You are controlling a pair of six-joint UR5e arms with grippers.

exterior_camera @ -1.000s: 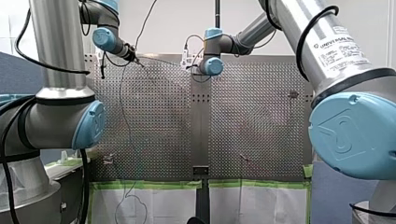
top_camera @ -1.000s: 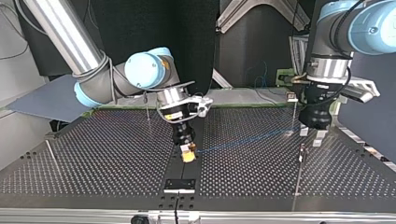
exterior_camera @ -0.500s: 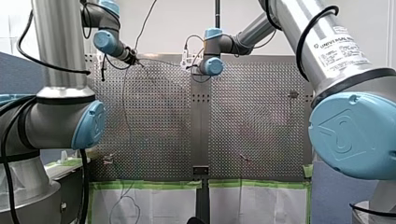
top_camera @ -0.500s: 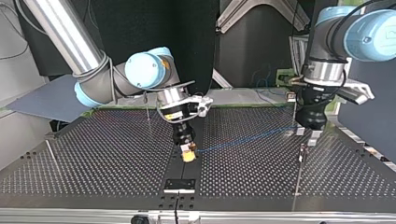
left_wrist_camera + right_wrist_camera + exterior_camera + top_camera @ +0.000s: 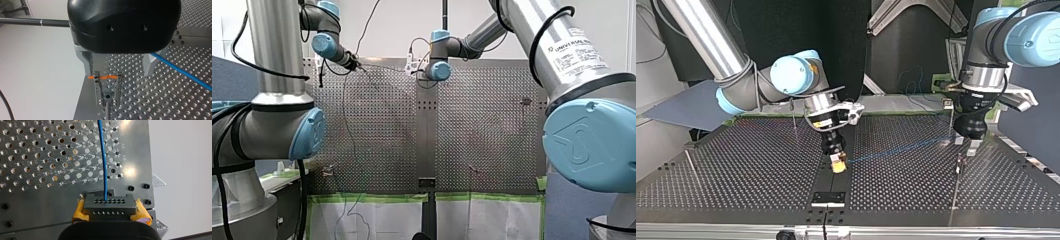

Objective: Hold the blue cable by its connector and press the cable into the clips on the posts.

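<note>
My right gripper (image 5: 110, 213) is clamping the connector (image 5: 109, 205). The blue cable (image 5: 180, 70) is running beside my left gripper (image 5: 118, 71), its fingers spread, with the post clip (image 5: 107, 83) ahead. Keeping tension while pressing straight down seems advisable.

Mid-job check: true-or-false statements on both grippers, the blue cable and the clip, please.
My right gripper is shut on the grey connector block, between yellow pads. True.
The thin blue cable sits in the metal clip with the orange strip ahead of my left gripper. False: the clip holds no cable; the cable passes beside it.
My left gripper's metal fingers are shut. False: they stand apart.
The cable runs from the connector over the perforated metal table. True.
</note>
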